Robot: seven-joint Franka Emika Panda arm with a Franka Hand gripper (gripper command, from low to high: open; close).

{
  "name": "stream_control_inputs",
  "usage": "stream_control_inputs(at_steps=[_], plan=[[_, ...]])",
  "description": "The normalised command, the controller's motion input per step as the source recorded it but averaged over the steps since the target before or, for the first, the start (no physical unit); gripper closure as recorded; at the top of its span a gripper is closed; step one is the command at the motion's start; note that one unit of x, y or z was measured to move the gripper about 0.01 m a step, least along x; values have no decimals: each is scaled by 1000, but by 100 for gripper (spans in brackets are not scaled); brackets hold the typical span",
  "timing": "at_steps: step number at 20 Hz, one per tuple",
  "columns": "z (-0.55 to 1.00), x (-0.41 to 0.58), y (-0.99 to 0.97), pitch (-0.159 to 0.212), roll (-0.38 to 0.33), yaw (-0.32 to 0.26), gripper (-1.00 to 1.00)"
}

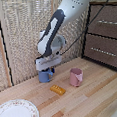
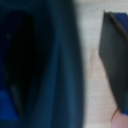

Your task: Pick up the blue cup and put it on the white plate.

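The blue cup (image 1: 44,75) stands on the wooden table by the bamboo screen, in the middle of the exterior view. My gripper (image 1: 47,69) is right down on top of it. In the wrist view the blue cup (image 2: 55,70) fills most of the picture, blurred, with its dark inside showing. One dark finger (image 2: 112,55) stands outside the cup wall with a strip of table between them; the other is mostly hidden. The jaws look open, straddling the wall. The white plate (image 1: 16,114) with its patterned rim lies at the exterior view's lower left, well apart from the cup.
A pink cup (image 1: 76,76) stands to the exterior view's right of the blue cup. A small orange block (image 1: 58,89) lies between them, nearer the front. A dark wooden drawer cabinet (image 1: 105,35) rises at the right, and the bamboo screen (image 1: 22,32) backs the table.
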Motion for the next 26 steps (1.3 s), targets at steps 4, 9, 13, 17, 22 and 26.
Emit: stream_control_inputs(at_steps=[4, 9, 13, 17, 22, 26], plan=[[-39, -6, 36, 7, 0, -27, 100], [361, 0, 66, 56, 18, -20, 100], [810, 0, 91, 47, 92, -31, 100], [844, 0, 146, 42, 99, -45, 100], [781, -76, 584, 48, 79, 15, 100], [576, -165, 763, 12, 28, 27, 100]])
